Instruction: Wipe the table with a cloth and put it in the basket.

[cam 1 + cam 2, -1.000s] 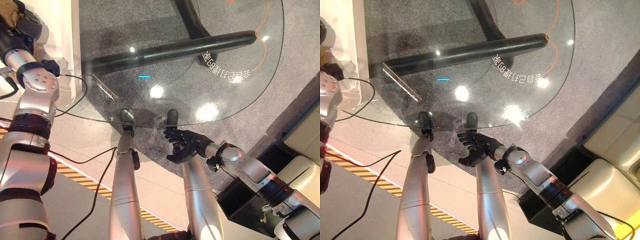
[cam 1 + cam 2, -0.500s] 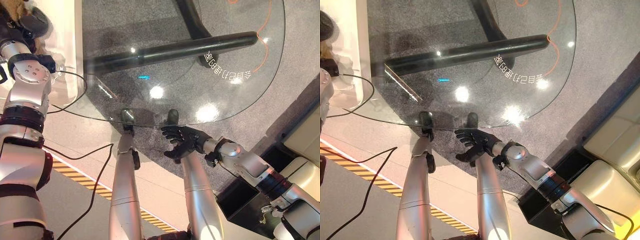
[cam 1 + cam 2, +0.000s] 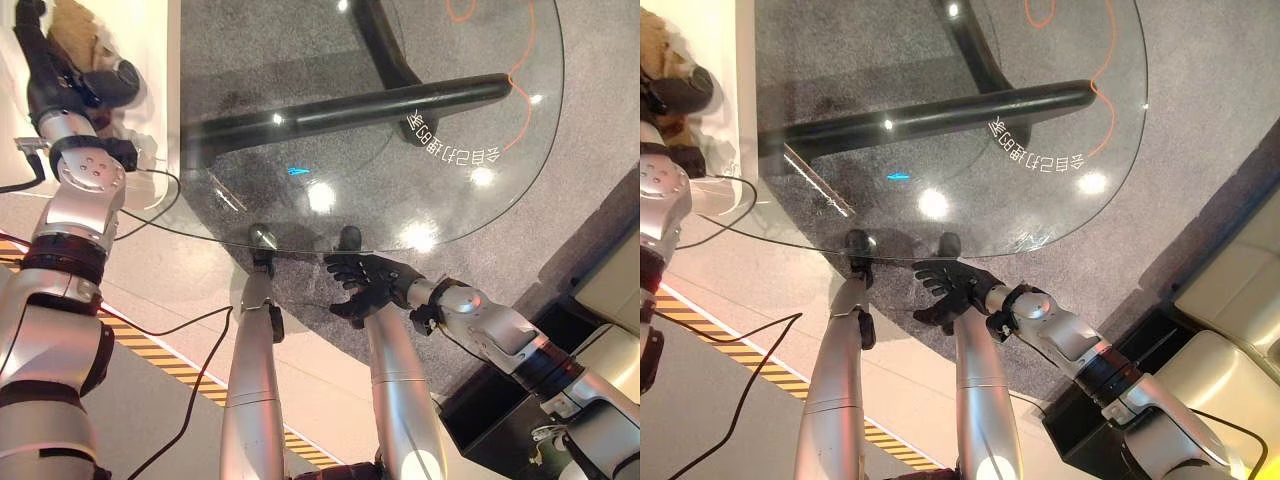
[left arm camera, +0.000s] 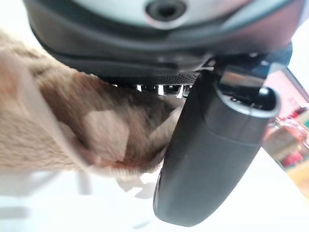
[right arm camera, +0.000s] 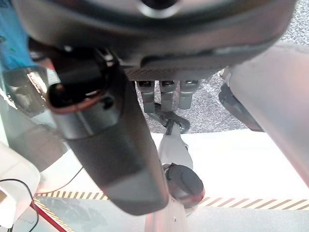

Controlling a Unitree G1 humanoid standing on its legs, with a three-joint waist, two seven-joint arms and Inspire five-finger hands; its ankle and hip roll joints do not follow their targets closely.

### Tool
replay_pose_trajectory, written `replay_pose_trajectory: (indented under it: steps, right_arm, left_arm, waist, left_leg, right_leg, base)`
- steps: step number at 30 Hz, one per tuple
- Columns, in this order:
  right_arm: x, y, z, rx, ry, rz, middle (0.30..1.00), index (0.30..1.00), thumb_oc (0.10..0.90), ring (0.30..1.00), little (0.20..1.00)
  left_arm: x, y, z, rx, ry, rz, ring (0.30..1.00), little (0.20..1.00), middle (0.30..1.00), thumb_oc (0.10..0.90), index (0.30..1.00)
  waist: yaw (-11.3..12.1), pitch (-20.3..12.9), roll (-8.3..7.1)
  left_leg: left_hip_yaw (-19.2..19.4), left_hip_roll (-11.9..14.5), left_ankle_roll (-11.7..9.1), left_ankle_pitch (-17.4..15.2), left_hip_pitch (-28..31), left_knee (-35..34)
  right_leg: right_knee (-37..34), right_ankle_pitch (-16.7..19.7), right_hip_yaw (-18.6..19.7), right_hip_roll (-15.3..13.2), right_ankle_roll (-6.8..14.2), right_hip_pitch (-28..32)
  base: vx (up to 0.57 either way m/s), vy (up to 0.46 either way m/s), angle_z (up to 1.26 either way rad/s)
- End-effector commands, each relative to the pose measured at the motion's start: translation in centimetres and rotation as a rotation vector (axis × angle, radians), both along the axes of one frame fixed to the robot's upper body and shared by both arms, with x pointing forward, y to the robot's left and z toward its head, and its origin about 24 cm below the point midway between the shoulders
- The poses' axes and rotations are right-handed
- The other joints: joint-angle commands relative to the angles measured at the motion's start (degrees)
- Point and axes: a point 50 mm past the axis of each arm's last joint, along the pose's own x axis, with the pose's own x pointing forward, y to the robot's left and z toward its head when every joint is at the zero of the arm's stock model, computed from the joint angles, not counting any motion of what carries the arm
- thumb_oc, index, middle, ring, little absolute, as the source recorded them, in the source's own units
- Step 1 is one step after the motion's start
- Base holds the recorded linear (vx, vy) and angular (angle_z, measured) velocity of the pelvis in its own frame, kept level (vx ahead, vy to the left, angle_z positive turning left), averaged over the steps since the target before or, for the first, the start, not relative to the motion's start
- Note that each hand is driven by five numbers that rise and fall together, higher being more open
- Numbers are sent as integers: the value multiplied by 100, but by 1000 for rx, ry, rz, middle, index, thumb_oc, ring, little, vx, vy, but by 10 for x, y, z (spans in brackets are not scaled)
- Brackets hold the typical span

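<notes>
The left hand (image 3: 85, 80) is raised off the left side of the glass table (image 3: 330, 150), over a white tub (image 3: 150, 90) that runs along the table's left edge. Its wrist view shows the fingers and thumb (image 4: 212, 154) spread open beside a tan, fuzzy cloth (image 4: 72, 130); in the left eye view the cloth (image 3: 85, 25) bunches just past the hand, clear of the glass. The right hand (image 3: 950, 290) hangs just off the table's near edge, above the level of the glass, fingers spread and loosely bent, holding nothing. A dark tubular table leg (image 3: 350, 105) shows through the top, running across under it. A cream seat (image 3: 1230, 300) and a black box (image 3: 1080, 430) stand off the table's right side, near the right arm. The glass top itself is bare, with grey carpet (image 3: 600, 130) round its curved right edge.
</notes>
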Motion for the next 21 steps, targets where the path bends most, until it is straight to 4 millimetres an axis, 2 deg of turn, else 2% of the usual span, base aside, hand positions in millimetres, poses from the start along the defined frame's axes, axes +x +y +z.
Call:
replay_pose_trajectory:
  steps: [1,7,8,11,14,21]
  right_arm:
    - [-22,5,-9,43,28,51,900,900,800,900,900]
    - [-30,3,-18,45,36,36,900,900,800,900,900]
    - [-30,2,-16,48,18,31,900,900,800,900,900]
    - [-34,-2,-23,55,32,16,900,900,800,900,900]
    - [-37,-6,-33,50,56,-1,900,900,800,900,900]
    - [-53,-30,-72,57,163,-84,900,900,800,900,900]
  left_arm:
    - [-2,-2,-39,-85,34,-14,900,900,900,800,900]
    - [-13,6,-46,-132,-12,-24,900,900,900,800,900]
    - [-17,11,-44,-139,-35,-20,900,900,900,800,900]
    - [-24,17,-55,-124,-15,-10,900,900,900,800,900]
    - [-29,20,-67,-94,19,-2,900,900,900,800,900]
    - [-50,19,-116,-92,115,-12,900,900,900,800,900]
  waist:
    - [45,-119,203]
    - [137,-119,262]
    - [147,-119,261]
    - [207,-119,277]
    - [269,-119,283]
    - [452,-119,286]
  left_leg:
    - [557,-347,321,-887,244,681]
    - [537,-368,321,-893,706,568]
    - [569,-403,349,-677,711,442]
    - [533,-426,341,-667,1008,341]
    - [493,-457,326,-632,1320,215]
    - [333,-469,250,-542,2450,-231]
  right_leg:
    - [-1069,553,-137,290,26,360]
    - [-1051,407,-203,248,-13,816]
    - [-1119,547,-247,204,-53,822]
    - [-1141,487,-307,193,-54,1133]
    - [-1203,449,-367,191,-65,1482]
    - [-1452,345,-439,204,-44,2604]
  base:
    - [0,0,0]
    - [-39,-37,3]
    - [-115,-74,4]
    - [-75,-72,5]
    - [-44,-63,5]
    - [-31,-103,2]
